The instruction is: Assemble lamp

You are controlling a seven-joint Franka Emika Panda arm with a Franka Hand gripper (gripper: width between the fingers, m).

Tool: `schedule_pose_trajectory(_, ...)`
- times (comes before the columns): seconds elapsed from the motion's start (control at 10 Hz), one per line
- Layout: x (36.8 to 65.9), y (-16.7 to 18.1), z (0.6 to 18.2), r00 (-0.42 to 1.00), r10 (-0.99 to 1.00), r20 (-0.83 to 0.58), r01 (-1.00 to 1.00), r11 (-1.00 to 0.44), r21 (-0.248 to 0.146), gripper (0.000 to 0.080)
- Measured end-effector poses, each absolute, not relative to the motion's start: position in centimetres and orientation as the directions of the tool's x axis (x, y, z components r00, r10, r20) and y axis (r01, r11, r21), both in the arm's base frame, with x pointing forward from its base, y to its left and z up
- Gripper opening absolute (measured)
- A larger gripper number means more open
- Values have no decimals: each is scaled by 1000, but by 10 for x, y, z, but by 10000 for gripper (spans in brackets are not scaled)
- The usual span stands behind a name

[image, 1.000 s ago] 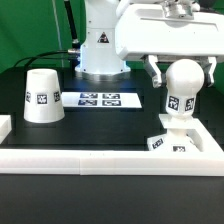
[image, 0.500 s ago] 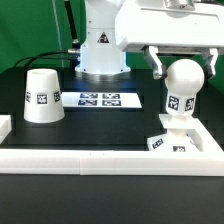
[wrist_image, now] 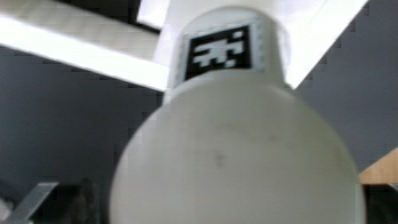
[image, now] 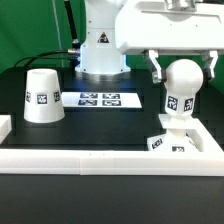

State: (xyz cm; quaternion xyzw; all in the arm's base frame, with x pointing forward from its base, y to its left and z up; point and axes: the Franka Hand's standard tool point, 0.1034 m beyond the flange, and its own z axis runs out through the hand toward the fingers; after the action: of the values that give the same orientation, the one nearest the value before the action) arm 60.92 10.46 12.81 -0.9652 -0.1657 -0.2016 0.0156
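The bulb [image: 181, 97] stands upright on the flat square base [image: 172, 144] at the exterior view's right, its tag facing the camera. My gripper [image: 183, 74] straddles the bulb's ball head, with one finger [image: 157, 68] on each side and a small gap to the ball, so it is open. In the wrist view the bulb [wrist_image: 222, 150] fills the picture, and its tag [wrist_image: 222, 50] shows on the neck. The truncated-cone shade [image: 42, 95] stands alone at the exterior view's left.
The marker board [image: 100, 99] lies flat between the shade and the bulb. A long white rail [image: 100, 158] runs along the front, with raised ends at both sides. The arm's white base [image: 100, 50] stands behind the board.
My gripper has risen a little around the bulb's head. The bulb, base and shade have not moved.
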Motion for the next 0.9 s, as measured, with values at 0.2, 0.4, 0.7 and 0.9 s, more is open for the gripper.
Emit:
schedule_pose_trajectory(0.2,604,108,124,910,321,262,334,-943,-4,699)
schedule_pose_trajectory(0.4,591,111,116,937,325,130,332,-942,-40,699)
schedule_pose_trajectory(0.7,595,110,115,943,329,44,332,-941,-63,699)
schedule_pose_trajectory(0.9,597,108,116,943,328,49,331,-942,-61,699)
